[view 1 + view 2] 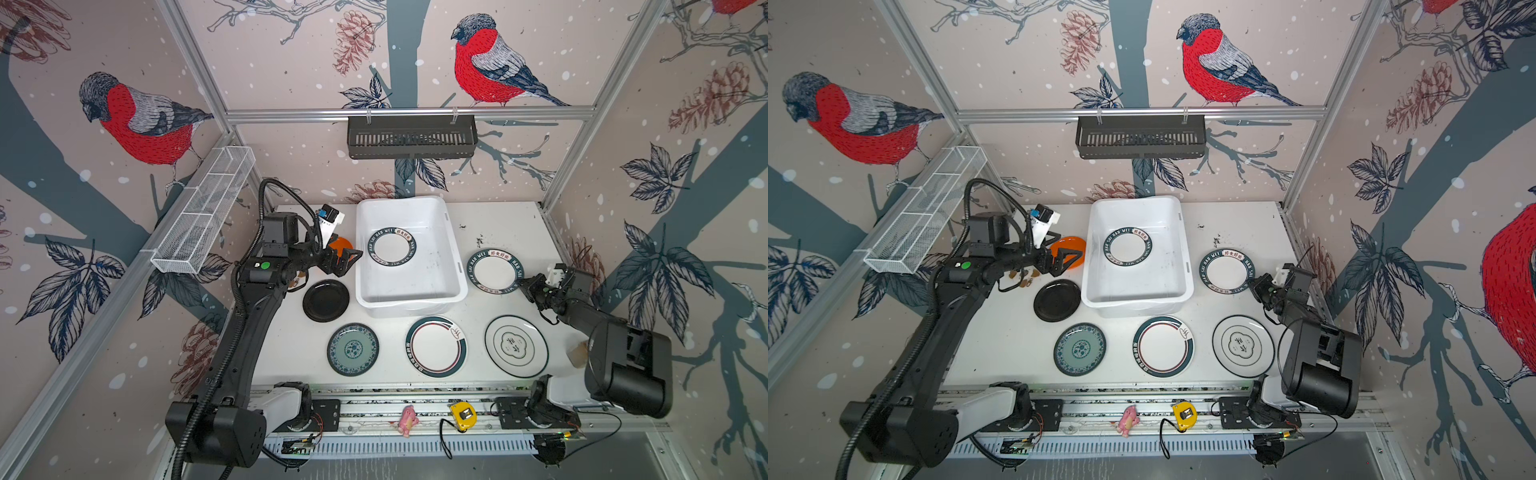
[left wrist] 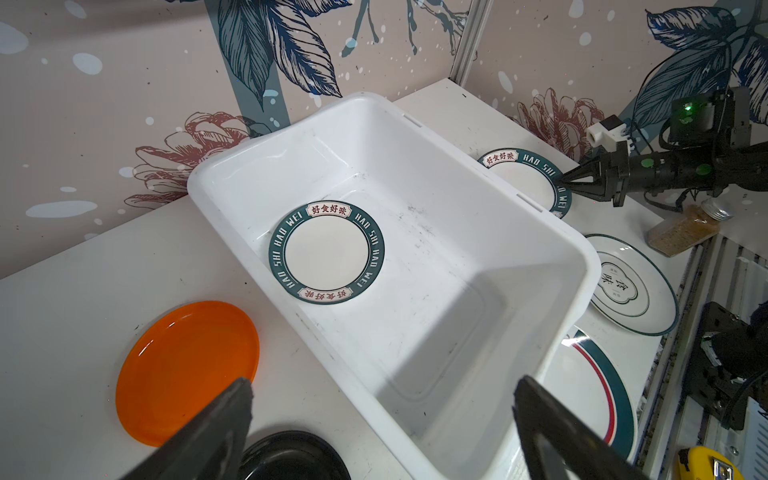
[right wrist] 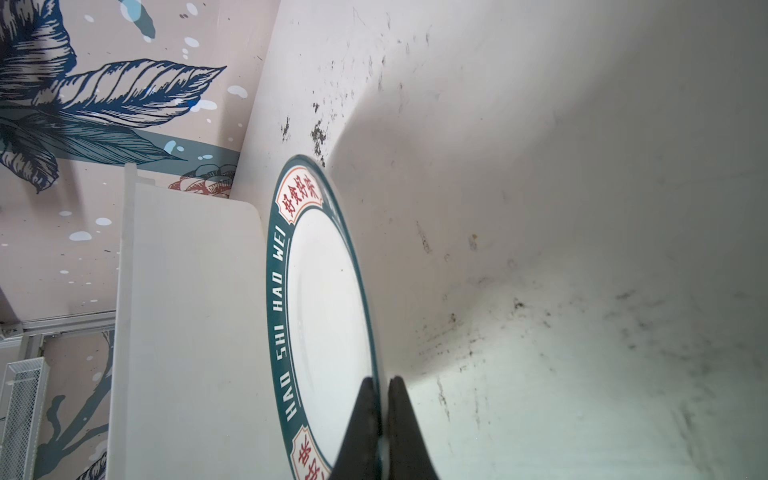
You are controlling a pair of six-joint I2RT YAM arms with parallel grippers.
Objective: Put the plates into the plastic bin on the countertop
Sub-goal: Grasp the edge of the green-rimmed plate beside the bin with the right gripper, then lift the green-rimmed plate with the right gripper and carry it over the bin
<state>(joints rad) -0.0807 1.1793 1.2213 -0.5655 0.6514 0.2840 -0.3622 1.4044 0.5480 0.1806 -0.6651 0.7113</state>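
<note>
Bin [image 1: 403,307]: mid-countertop [image 1: 498,224], lettered plate [image 1: 390,246] flat inside.
Right gripper [image 3: 380,384]: clenched on the right edge of twin plate [image 1: 494,271], just right of the bin.
Left gripper [image 1: 347,262]: jaws spread wide, holding nothing, over orange plate [image 2: 183,365], left of the bin.
Outside the bin, flat on countertop: black plate [image 1: 326,300], teal plate [image 1: 353,349], red-ringed plate [image 1: 435,347], thin-ringed plate [image 1: 516,346].

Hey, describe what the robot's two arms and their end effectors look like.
The left arm and right arm are black with white base links. The left carries a ribbed black cable hose, a green dot and a white-and-blue camera block. The left end effector and right end effector have black, pointed, triangular fingers.
</note>
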